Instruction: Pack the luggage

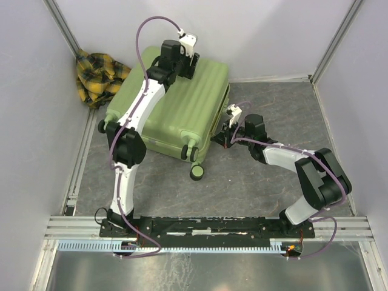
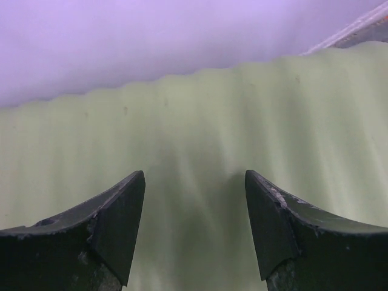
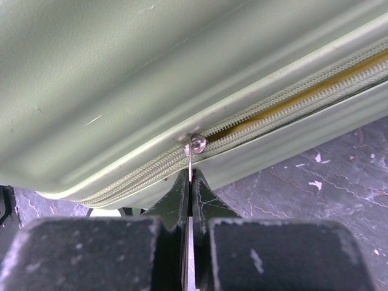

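Observation:
The luggage (image 1: 176,106) is a lime-green ribbed suitcase lying flat with its lid down on the grey floor, black wheels toward me. My left gripper (image 1: 185,60) hovers over its far top edge, open, with only green shell (image 2: 194,145) between the fingers. At the suitcase's right side my right gripper (image 1: 225,134) is shut on the metal zipper pull (image 3: 191,167). The zipper (image 3: 291,100) is closed to the left of the slider and gapes to its right, showing yellow inside.
A yellow-and-dark plaid cloth (image 1: 100,76) lies bunched in the back left corner beside the luggage. White walls enclose the floor on three sides. A metal rail (image 1: 206,225) runs along the near edge by the arm bases.

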You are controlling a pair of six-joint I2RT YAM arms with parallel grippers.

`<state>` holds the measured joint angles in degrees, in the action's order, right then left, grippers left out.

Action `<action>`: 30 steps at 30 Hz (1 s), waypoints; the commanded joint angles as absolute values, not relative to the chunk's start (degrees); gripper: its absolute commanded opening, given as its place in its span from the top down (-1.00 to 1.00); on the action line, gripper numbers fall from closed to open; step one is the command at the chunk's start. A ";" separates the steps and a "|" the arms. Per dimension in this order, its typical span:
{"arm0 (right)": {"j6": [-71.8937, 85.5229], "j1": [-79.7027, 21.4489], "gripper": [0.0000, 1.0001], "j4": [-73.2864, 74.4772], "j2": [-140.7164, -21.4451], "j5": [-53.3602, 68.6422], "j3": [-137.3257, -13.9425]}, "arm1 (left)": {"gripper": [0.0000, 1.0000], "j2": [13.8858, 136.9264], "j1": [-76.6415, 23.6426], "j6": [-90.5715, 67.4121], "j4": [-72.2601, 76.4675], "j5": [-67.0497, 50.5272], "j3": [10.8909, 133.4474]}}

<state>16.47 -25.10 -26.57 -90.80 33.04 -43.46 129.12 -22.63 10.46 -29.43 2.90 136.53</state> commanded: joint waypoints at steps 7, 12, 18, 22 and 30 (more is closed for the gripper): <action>18.00 -34.94 0.96 -33.52 -94.41 30.44 -46.45 | -0.52 99.78 -19.05 11.88 -30.82 -26.49 104.94; 18.64 -37.96 0.96 -33.81 -95.84 29.93 -47.91 | -0.64 84.22 -18.30 13.77 -46.38 -27.87 94.56; 19.10 -42.37 0.96 -34.96 -99.14 28.86 -51.13 | -0.73 67.97 -17.91 15.38 -59.64 -21.43 84.69; 19.48 -44.68 0.96 -35.14 -100.81 28.12 -53.10 | -0.76 63.24 -17.89 18.18 -67.57 -15.45 83.00; 20.17 -49.04 0.96 -35.24 -102.70 24.30 -55.44 | -0.85 57.84 -17.93 21.72 -69.13 -10.67 71.33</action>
